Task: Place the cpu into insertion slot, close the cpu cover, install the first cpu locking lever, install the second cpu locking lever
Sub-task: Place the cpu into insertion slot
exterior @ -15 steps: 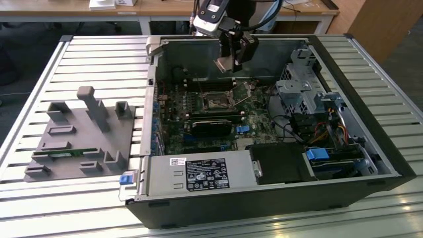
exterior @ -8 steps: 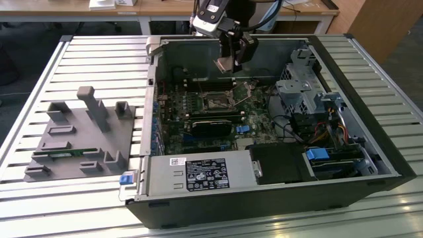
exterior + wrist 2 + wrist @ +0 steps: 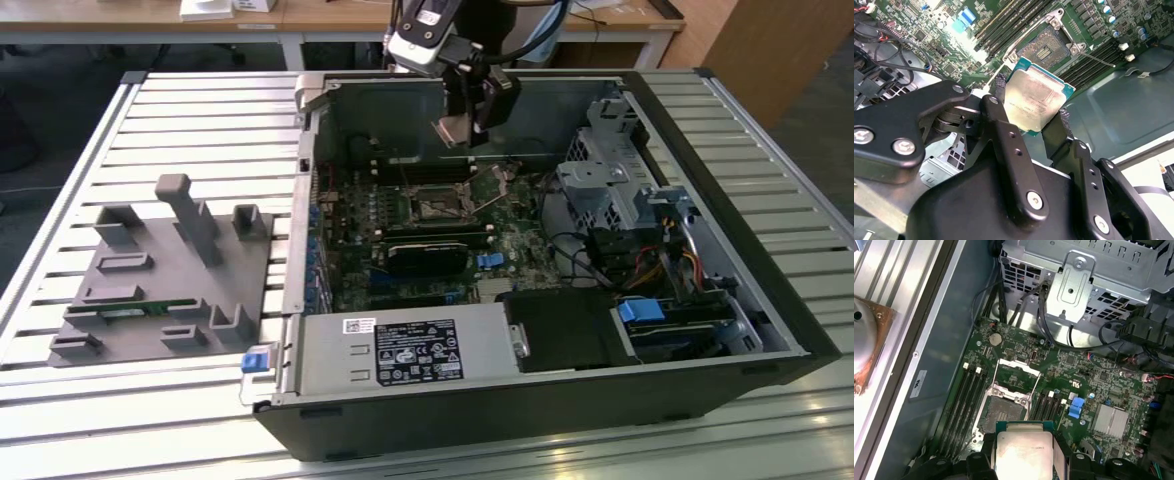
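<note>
Working over one slatted table (image 3: 200, 110) carrying one open computer case (image 3: 747, 260). Taking the insertion slot (image 3: 1046, 50), on the one motherboard (image 3: 400, 190) inside that case, as the reference for all positions.

Status:
- Judging the task as being in its first step: carrying, not yet seating.
- Gripping the cpu (image 3: 1036, 97) by two opposite edges, with the gripper (image 3: 1030, 100) clamped on it. Holding the chip raised clear of the insertion slot, nearly over it, and presenting its metal top to both wrist views.
- Finding the slot bare in both wrist views, so rating placement as outstanding.
- Finding the cpu cover (image 3: 1016, 369) swung up off the slot at its hinged edge, so rating closing as outstanding.
- Finding a locking lever (image 3: 1094, 57) standing free beside the slot, unlatched, and rating both lever steps as outstanding.
- Recording none of the four steps as completed.

Counting, largest first:
- one table
- one computer case
- one grey fixture block (image 3: 160, 280), outside the case, well apart from the slot
- one motherboard
- one black card (image 3: 427, 255) just beside the slot
- one gripper
- one insertion slot
- one cpu cover
- one cpu
- one lever rod clearly distinguishable, being unable to confirm a second
</note>
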Tool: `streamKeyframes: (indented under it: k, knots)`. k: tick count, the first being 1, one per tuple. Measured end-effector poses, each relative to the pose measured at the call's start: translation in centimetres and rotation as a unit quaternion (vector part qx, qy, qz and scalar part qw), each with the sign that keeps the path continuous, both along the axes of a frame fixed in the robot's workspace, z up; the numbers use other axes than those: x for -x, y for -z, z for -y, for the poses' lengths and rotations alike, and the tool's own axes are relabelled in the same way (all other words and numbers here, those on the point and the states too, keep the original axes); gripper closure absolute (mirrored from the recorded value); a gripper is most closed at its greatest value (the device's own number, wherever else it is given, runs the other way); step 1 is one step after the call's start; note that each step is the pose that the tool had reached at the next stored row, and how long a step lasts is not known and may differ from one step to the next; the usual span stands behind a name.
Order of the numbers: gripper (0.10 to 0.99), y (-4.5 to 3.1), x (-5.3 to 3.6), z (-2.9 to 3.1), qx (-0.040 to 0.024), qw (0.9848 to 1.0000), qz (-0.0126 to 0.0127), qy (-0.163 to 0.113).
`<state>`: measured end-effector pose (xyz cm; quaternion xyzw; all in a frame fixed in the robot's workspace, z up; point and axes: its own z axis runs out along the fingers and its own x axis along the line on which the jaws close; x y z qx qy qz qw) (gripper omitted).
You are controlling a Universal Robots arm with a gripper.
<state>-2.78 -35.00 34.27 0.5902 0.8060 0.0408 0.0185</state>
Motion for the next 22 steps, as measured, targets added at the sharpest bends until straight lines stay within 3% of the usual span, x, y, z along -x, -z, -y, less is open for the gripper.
streamKeyframes:
  k: [22]
  knots:
    - [0.545, 0.17, 0.0, 0.0, 0.0, 0.9999, 0.0, 0.017]
